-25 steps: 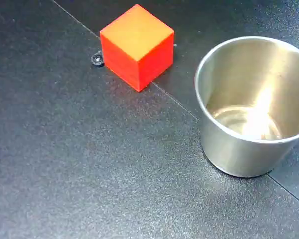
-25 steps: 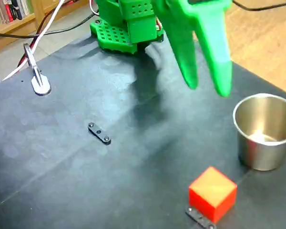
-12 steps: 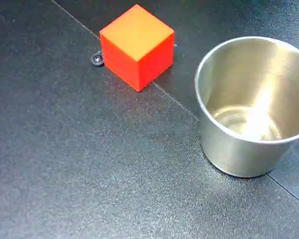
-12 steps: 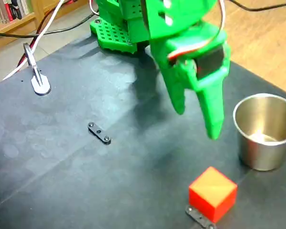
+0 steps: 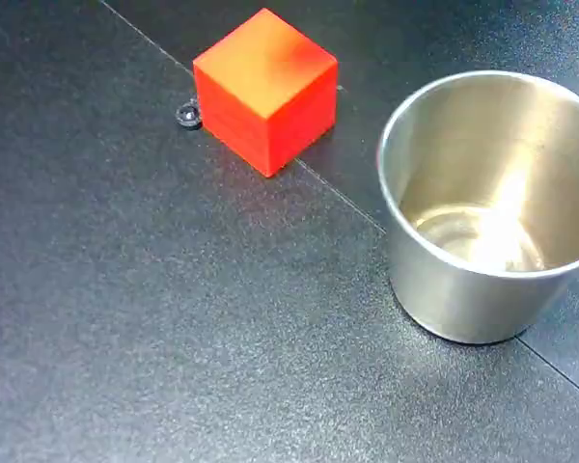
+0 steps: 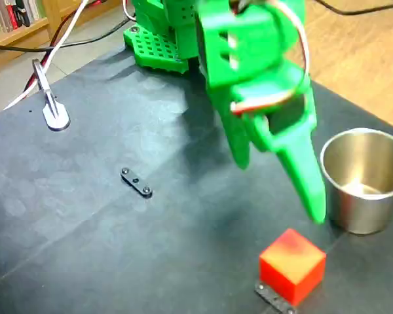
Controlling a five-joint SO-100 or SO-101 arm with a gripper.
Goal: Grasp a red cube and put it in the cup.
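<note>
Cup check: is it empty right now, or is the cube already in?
Empty. A fixed view shows the cup's bare shiny bottom, and the red cube sits on the table beside it, apart from it.

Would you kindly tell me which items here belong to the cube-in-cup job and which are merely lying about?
Job:
- red cube
- cup
- green pincer, hanging above the cube

Lying about:
- small black link plate
- metal clip
- cables

A home or office room; bookshelf (image 6: 13, 16), wooden floor (image 6: 360, 59).
</note>
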